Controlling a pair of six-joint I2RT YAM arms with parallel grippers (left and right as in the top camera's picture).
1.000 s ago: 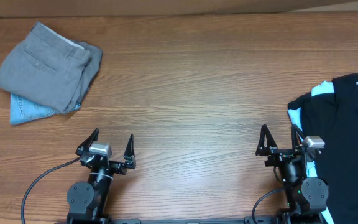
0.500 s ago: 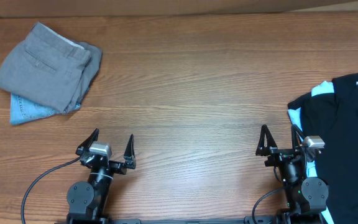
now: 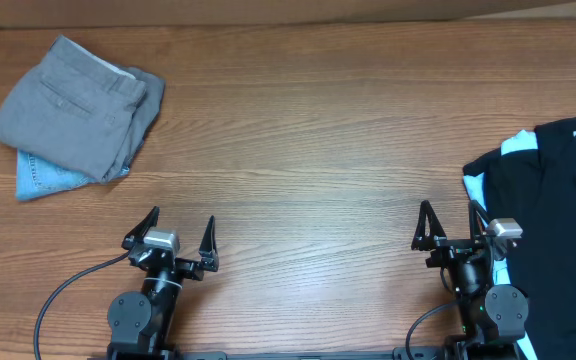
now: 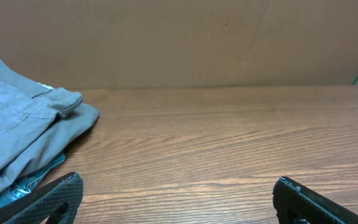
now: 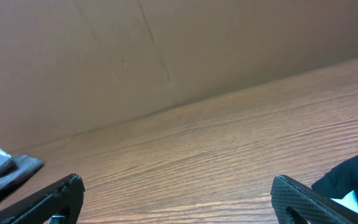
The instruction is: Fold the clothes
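A black shirt [image 3: 558, 215] lies in a loose heap at the right edge of the table, with a pale blue garment [image 3: 476, 185] peeking out under its left side. Its dark corner [image 5: 347, 177] shows at the right of the right wrist view. My right gripper [image 3: 451, 217] rests open near the front edge, its right finger just beside the heap, nothing between the jaws. My left gripper [image 3: 181, 223] sits open at the front left, empty. In both wrist views the gripper [image 4: 176, 186] [image 5: 179, 186] frames bare wood.
A folded stack of grey trousers [image 3: 73, 105] on a light blue piece [image 3: 43, 180] lies at the back left, also visible as grey cloth [image 4: 23, 134] in the left wrist view. A brown cardboard wall [image 4: 179, 37] backs the wooden table [image 3: 308, 140].
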